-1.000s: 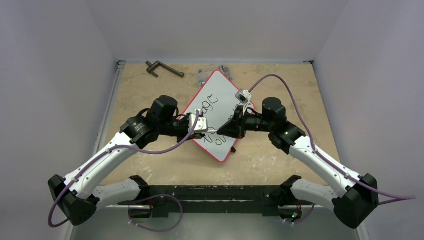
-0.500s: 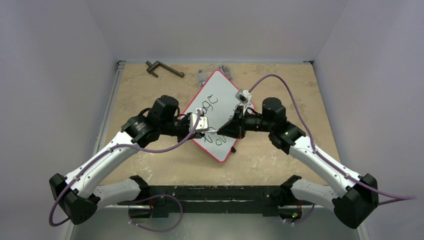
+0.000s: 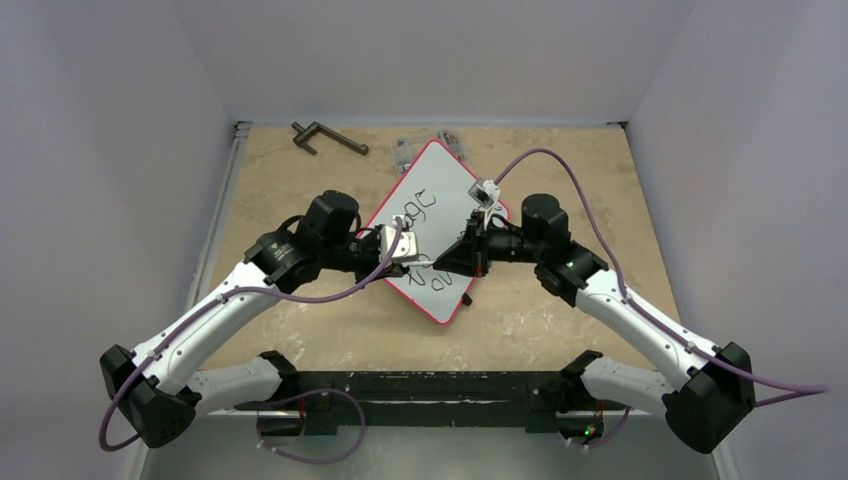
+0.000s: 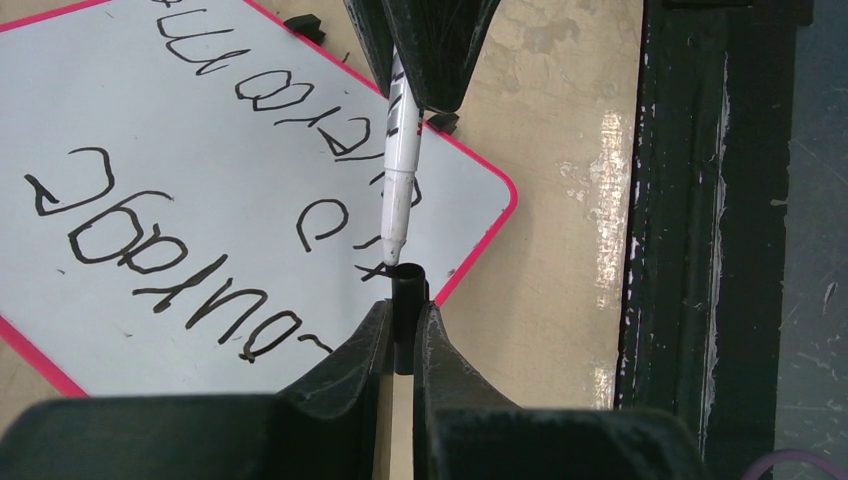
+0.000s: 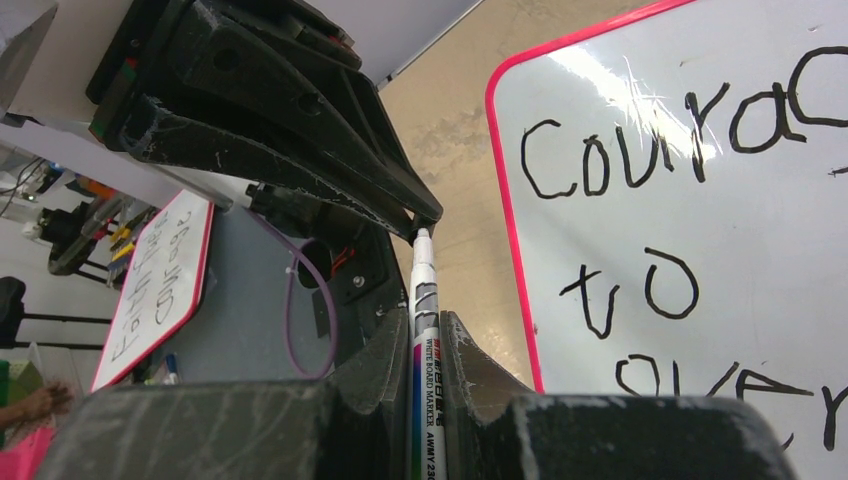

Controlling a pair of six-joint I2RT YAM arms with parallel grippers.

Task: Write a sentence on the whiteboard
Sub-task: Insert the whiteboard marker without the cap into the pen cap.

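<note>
The whiteboard (image 3: 441,176), white with a pink frame, lies askew mid-table with black handwriting on it (image 4: 180,160) (image 5: 700,190). Above its near-left edge the two grippers meet tip to tip. My right gripper (image 3: 441,262) (image 5: 425,322) is shut on a white whiteboard marker (image 5: 424,300) (image 4: 400,150), its uncapped tip pointing at the left gripper. My left gripper (image 3: 411,258) (image 4: 404,312) is shut on the black marker cap (image 4: 406,295), its open mouth facing the marker. The marker's tip sits right at the cap's mouth.
A dark metal tool (image 3: 328,137) lies at the back left, and small grey parts (image 3: 404,153) lie behind the board's far corner. A black rail (image 3: 430,385) (image 4: 720,200) runs along the near table edge. White walls enclose the table.
Both arms have stayed nearly still. Both grips are unchanged.
</note>
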